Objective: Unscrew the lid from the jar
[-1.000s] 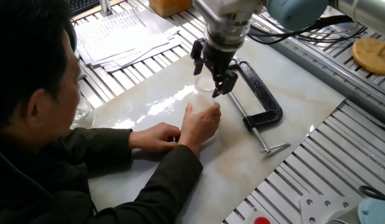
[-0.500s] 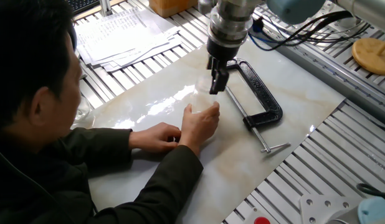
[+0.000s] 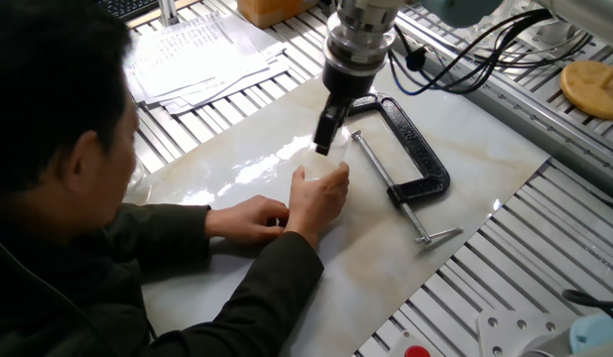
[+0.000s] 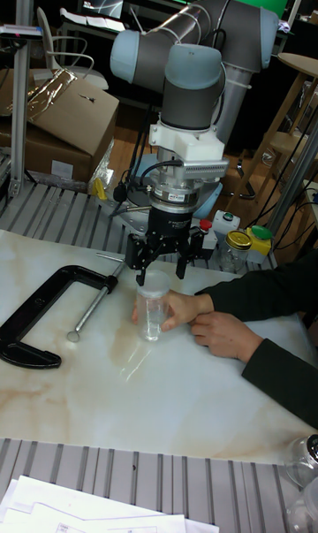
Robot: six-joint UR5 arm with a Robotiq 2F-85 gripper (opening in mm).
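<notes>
The jar (image 4: 152, 314) is clear and stands upright on the marble board, steadied by a person's hand (image 3: 321, 193). In the fixed view the jar (image 3: 324, 171) shows only just above that hand. Its whitish lid (image 4: 152, 283) sits on the mouth; in the fixed view the lid (image 3: 331, 155) is right under the fingers. My gripper (image 4: 160, 275) comes straight down from above, one fingertip on each side of the lid, still open. Seen from the fixed view, the gripper (image 3: 329, 139) has its fingers nearly in line, one behind the other.
A black C-clamp (image 3: 411, 159) lies on the board right of the jar, its screw rod pointing to the front. The person's other hand (image 3: 255, 216) rests on the board. Papers (image 3: 202, 55) lie at the back left, and small jars (image 4: 237, 248) stand behind the board.
The gripper has turned about its vertical axis around the lid: its fingers were spread side by side a second ago and now line up edge-on. The hand and jar stayed in place.
</notes>
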